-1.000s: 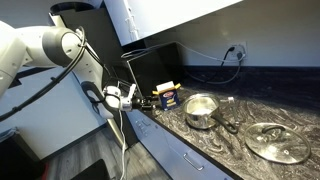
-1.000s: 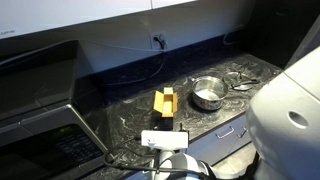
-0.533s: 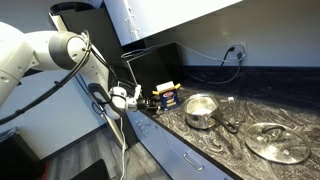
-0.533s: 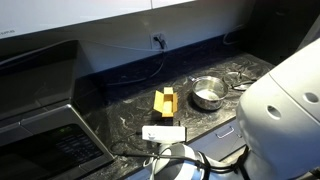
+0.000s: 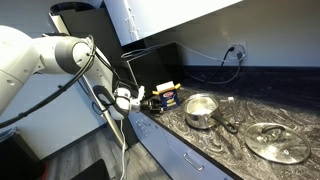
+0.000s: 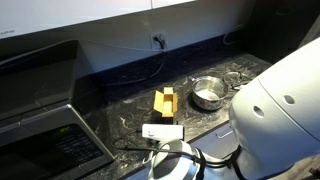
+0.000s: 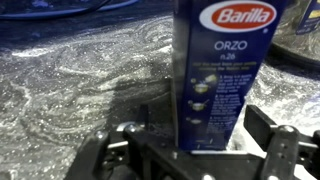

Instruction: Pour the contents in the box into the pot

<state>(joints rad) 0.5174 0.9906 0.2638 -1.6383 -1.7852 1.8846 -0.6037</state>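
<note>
Box (image 7: pixel 222 75): blue, upright, yellow-topped

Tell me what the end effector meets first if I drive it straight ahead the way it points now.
The blue Barilla orzo box: in the wrist view it stands upright dead ahead of the open end effector, seemingly near its fingers. Depth unclear.

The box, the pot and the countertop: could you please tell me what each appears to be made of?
The box looks like thin printed cardboard, slightly glossy: flat faces, sharp edges, blue print. The pot appears to be polished stainless steel, given its bright mirror-like reflections. The countertop seems to be glossy dark stone with pale veining, possibly granite or a laminate imitation.
</note>
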